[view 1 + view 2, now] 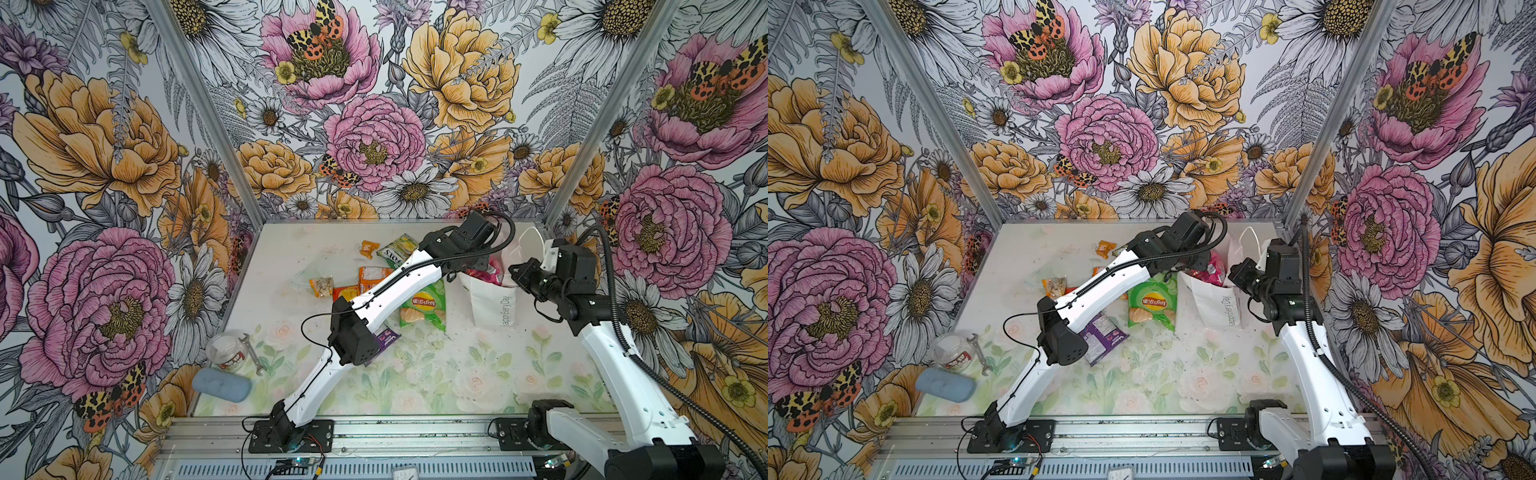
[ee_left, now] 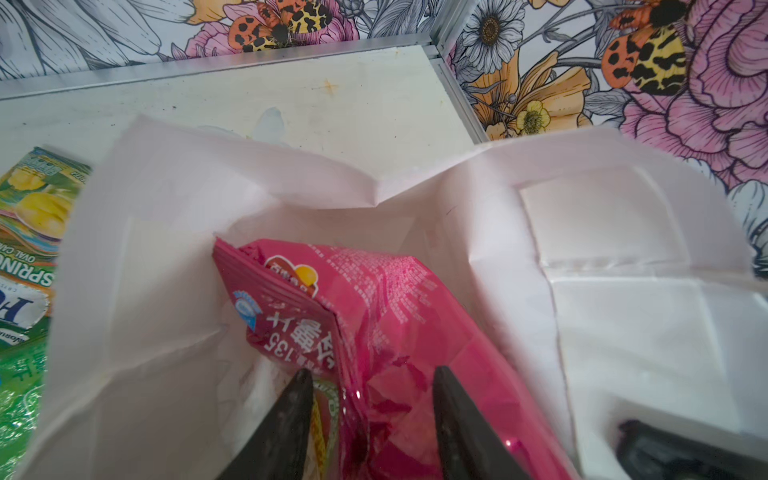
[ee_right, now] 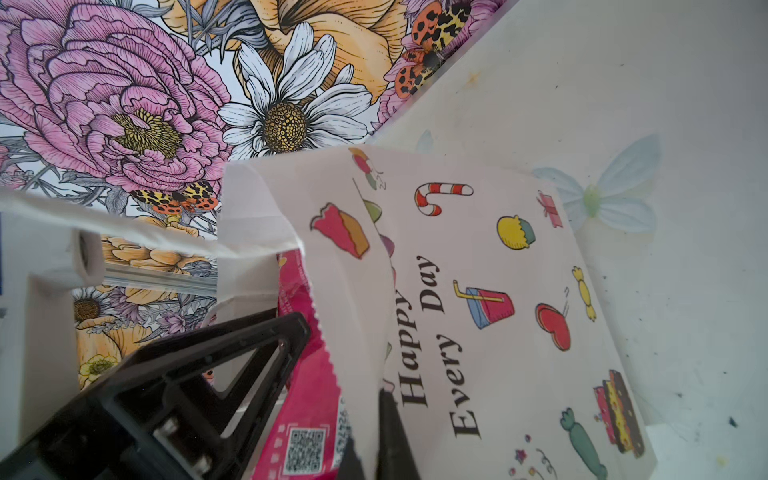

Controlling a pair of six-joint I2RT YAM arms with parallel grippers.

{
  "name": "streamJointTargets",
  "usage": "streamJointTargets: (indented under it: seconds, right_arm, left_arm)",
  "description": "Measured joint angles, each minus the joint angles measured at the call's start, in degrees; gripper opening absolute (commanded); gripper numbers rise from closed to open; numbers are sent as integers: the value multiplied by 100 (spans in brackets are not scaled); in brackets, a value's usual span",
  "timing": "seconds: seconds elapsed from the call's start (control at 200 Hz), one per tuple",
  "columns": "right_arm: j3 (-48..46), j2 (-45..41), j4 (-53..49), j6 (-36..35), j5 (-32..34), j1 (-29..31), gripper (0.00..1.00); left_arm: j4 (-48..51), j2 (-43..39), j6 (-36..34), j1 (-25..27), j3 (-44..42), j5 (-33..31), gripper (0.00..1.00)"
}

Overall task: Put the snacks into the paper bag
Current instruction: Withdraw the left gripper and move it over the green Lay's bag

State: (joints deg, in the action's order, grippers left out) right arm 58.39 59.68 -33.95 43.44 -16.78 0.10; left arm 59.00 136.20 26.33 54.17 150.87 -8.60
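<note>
Left pincer (image 2: 372, 370): spread around pink packet (image 2: 374, 299), inside paper bag (image 2: 166, 249).
Right pincer (image 3: 370, 436): clamps bag rim.
Packet: light, slippery, we judge; our left fingers are open around it.

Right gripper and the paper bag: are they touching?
Touching. In the right wrist view, the right gripper pinches a wall of the paper bag between its fingers.

Paper bag (image 2: 602, 232) half blocked (pink packet (image 2: 386, 316) inside).

White picture-printed paper bag (image 3: 490, 249), pink packet (image 2: 395, 303)
</note>
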Motion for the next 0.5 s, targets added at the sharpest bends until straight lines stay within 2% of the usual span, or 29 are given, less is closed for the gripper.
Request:
streamJointTargets:
  seconds: [0.185,0.385,0.5]
  right_arm:
    - [284,42,-424,-372,321,205,0]
    - [468,87,-664,-651,487,352,0]
    - [474,125,-831,-741,579,374,0]
  left_arm:
    - [57,-568,-87,37,-289,46,73]
    - [13,-2037,-101,46,-1202,-57,77]
    - [-245,-3001,-63,26,-2140,-256,77]
